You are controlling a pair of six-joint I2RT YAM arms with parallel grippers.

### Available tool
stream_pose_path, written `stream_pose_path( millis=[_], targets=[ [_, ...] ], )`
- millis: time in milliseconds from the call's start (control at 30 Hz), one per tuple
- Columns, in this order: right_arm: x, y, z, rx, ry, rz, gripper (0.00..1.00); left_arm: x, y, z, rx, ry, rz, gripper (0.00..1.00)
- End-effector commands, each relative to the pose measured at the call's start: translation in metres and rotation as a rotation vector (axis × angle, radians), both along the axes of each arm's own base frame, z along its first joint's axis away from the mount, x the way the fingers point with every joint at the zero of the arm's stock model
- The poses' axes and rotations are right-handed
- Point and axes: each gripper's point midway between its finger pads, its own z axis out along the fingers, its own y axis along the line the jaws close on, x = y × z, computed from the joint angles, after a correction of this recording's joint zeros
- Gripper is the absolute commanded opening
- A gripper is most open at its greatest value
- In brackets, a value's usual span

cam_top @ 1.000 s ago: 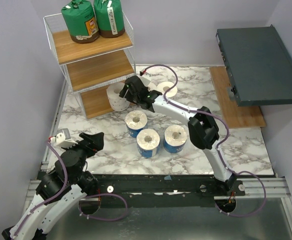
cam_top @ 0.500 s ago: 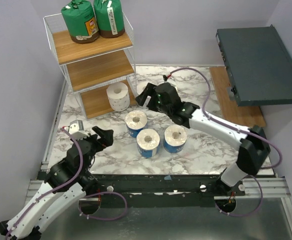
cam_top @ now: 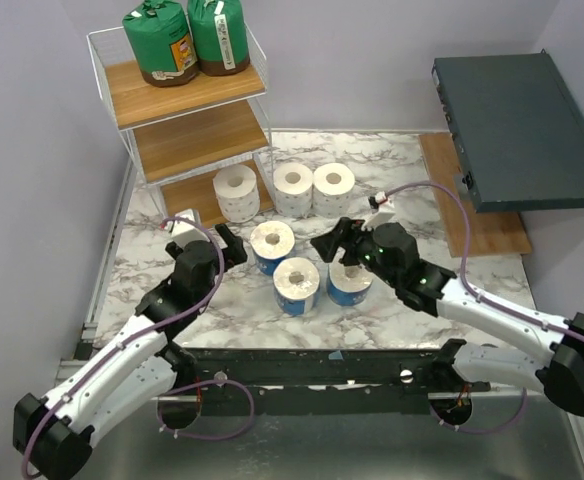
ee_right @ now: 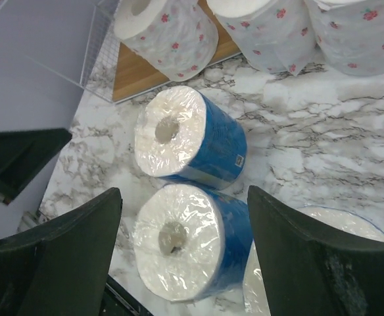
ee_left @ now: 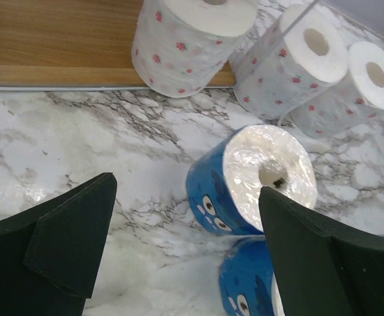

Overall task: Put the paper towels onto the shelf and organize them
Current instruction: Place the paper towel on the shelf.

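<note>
The wire shelf point(cam_top: 187, 140) stands at the back left with two green rolls point(cam_top: 157, 40) on its top board. One white roll point(cam_top: 236, 192) stands at the bottom board's front edge, and two more point(cam_top: 293, 187) point(cam_top: 333, 188) stand beside it on the table. Three blue wrapped rolls point(cam_top: 272, 246) point(cam_top: 297, 285) point(cam_top: 350, 277) stand mid-table. My left gripper point(cam_top: 229, 245) is open and empty just left of the back blue roll point(ee_left: 251, 181). My right gripper point(cam_top: 330, 240) is open and empty above the blue rolls, its jaws framing the front one point(ee_right: 192, 243).
A dark grey flat box point(cam_top: 517, 130) overhangs a wooden board point(cam_top: 472, 220) at the right. The shelf's middle board point(cam_top: 197, 135) is bare. Walls close in behind and on both sides. The black frame rail point(cam_top: 322, 365) runs along the near edge.
My right arm has pulled back from the shelf to above the blue rolls, uncovering two white rolls beside the shelf. My left arm has reached forward and right toward the back blue roll.
</note>
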Motion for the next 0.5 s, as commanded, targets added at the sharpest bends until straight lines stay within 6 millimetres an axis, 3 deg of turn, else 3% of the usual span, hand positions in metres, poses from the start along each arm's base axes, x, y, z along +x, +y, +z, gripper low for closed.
stream_pose_path(
  millis=[0, 167, 467],
  targets=[
    [-0.012, -0.01, 0.031, 0.063, -0.162, 0.048, 0.8, 0.033, 0.006, 0.007, -0.019, -0.028, 0.034, 0.95],
    [-0.02, -0.02, 0.028, 0.037, -0.166, 0.048, 0.8, 0.056, 0.007, 0.011, -0.018, -0.08, 0.037, 0.9],
    [-0.028, -0.031, 0.022, 0.032, -0.164, 0.043, 0.79, 0.093, -0.011, -0.011, 0.019, -0.02, -0.008, 0.83]
  ],
)
